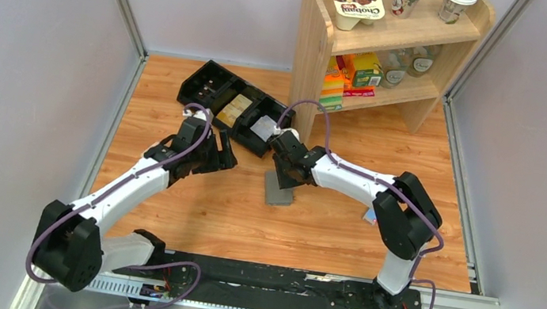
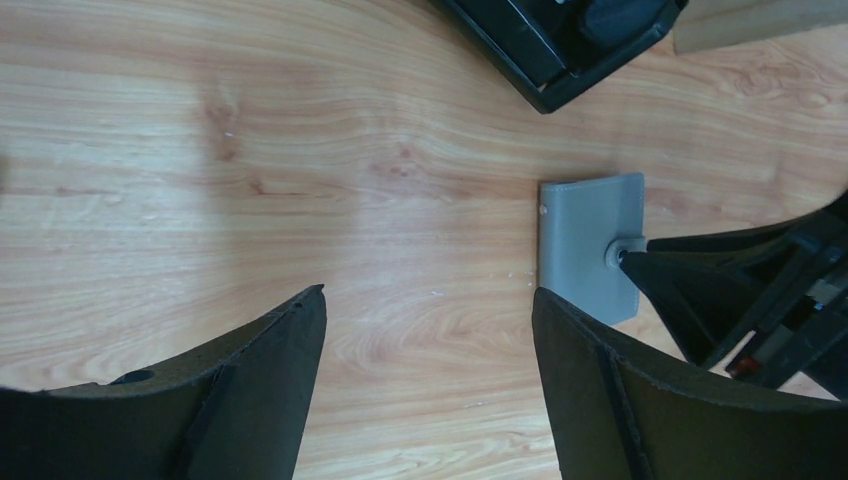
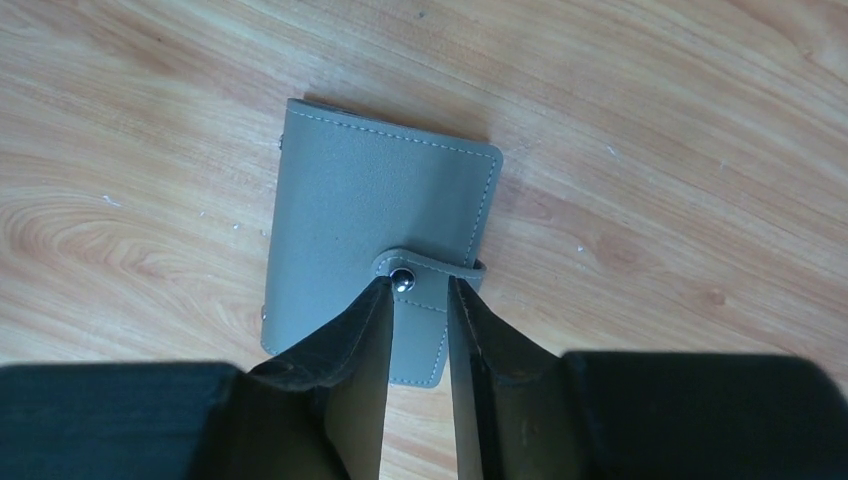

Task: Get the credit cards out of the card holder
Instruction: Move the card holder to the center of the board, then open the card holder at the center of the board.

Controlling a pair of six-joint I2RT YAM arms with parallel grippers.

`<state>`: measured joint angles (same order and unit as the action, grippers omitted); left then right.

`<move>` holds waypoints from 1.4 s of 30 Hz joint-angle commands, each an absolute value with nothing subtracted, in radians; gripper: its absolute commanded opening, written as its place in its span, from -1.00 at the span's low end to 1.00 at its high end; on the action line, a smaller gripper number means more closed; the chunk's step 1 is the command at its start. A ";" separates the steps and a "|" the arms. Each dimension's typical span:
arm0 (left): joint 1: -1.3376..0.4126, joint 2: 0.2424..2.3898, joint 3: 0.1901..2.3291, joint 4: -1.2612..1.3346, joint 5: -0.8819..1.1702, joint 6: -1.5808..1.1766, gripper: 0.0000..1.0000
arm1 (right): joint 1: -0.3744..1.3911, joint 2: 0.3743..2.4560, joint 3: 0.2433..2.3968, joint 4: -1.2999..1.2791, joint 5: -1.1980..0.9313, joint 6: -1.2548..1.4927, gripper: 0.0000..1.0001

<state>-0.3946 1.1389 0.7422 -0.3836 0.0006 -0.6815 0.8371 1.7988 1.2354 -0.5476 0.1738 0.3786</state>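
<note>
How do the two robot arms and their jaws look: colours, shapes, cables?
Both the left arm and the right arm have white link shells between bulky black joints. A purple cable runs along each, looping free in places. The jaws are matte black, wedge-shaped, tapering toward the tips. No markings are readable.

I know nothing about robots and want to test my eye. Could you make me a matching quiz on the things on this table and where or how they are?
Things:
1. card holder
2. left gripper
3. right gripper
4. black tray

States:
A. wide open above the bare table
B. lying flat, closed
C. far side, beside the shelf
D. fingers close together, either side of the clasp

Pairs: 1-B, 2-A, 3-D, 4-C
</note>
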 commanded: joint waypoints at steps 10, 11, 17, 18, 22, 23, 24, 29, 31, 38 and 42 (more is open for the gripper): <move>-0.494 1.324 0.808 -0.247 0.084 -0.779 0.63 | 0.842 1.871 1.236 -0.511 0.095 0.380 -0.38; -0.503 1.334 0.810 -0.233 0.093 -0.787 0.62 | 0.842 1.876 1.238 -0.512 0.086 0.379 -0.36; -0.535 1.459 0.848 -0.180 0.141 -0.815 0.47 | 0.842 1.885 1.230 -0.508 0.058 0.377 -0.31; -0.541 1.476 0.851 -0.176 0.150 -0.818 0.45 | 0.841 1.887 1.232 -0.509 0.057 0.377 -0.31; -0.557 1.549 0.874 -0.149 0.189 -0.833 0.41 | 0.841 1.899 1.238 -0.511 0.055 0.379 -0.26; -0.560 1.572 0.879 -0.144 0.196 -0.836 0.40 | 0.841 1.902 1.238 -0.512 0.055 0.379 -0.24; -0.563 1.584 0.880 -0.138 0.210 -0.844 0.39 | 0.841 1.905 1.239 -0.514 0.054 0.379 -0.22; -0.566 1.649 0.902 -0.132 0.250 -0.856 0.32 | 0.841 1.910 1.238 -0.512 0.051 0.383 -0.21; -0.568 1.667 0.910 -0.132 0.259 -0.859 0.31 | 0.842 1.911 1.239 -0.511 0.049 0.387 -0.21; -0.583 1.733 0.940 -0.137 0.310 -0.862 0.18 | 0.841 1.922 1.239 -0.512 0.038 0.399 -0.24; -0.584 1.764 0.953 -0.137 0.331 -0.861 0.05 | 0.842 1.930 1.244 -0.515 0.032 0.405 -0.29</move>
